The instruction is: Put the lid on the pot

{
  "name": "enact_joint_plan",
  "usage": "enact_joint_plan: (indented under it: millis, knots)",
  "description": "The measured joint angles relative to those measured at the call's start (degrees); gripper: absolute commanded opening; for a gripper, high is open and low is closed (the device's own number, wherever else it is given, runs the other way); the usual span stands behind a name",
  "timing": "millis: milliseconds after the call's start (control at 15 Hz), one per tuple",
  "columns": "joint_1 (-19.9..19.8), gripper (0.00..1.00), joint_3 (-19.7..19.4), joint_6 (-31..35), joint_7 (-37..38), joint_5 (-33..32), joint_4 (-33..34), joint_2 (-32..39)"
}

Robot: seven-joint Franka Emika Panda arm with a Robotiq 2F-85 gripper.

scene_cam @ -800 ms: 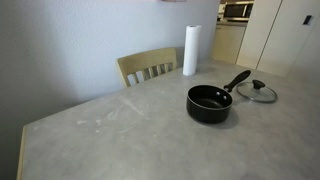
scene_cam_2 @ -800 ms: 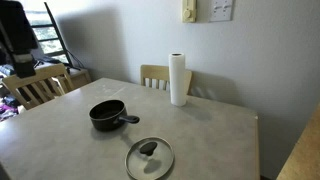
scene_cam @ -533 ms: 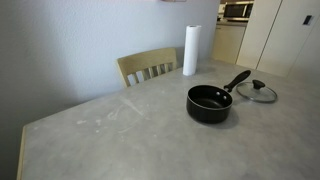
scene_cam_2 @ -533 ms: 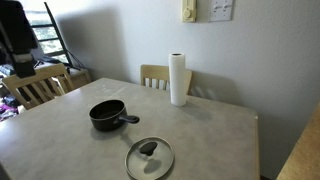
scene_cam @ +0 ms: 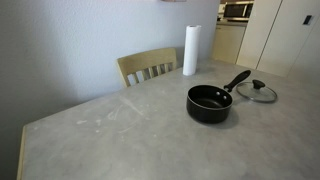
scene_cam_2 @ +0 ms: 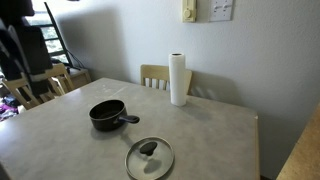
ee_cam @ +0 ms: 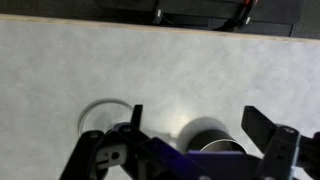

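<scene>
The table has a wide bare stretch on the side away from the pot. The paper-towel roll stands upright near the far edge by a wooden chair, well apart from the pot. The lid lies flat on the table close to an edge, just beside the tip of the pot's handle and not on the pot. It is clear glass with a metal rim and a small dark knob. The pot is black, shallow and uncovered. In the wrist view the gripper hangs over grey tabletop with its fingers spread apart, gripping nothing. Pot, lid and roll lie as before; only the dark arm has shifted and now blurs.
</scene>
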Motion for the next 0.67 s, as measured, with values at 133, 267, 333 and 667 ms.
enact_joint_plan:
  millis: [133,267,333,667]
  knots:
    - [-1.28,1.00,-1.10,4.56,0.91,0.00,-0.16,4.12]
    - [-2.88,1.00,-2.33,10.35,2.37,0.51,-0.14,8.90]
    - [-3.63,1.00,-2.88,12.95,2.90,1.28,-0.08,11.27]
    - [-6.34,1.00,-3.64,19.55,3.98,8.58,2.32,22.62]
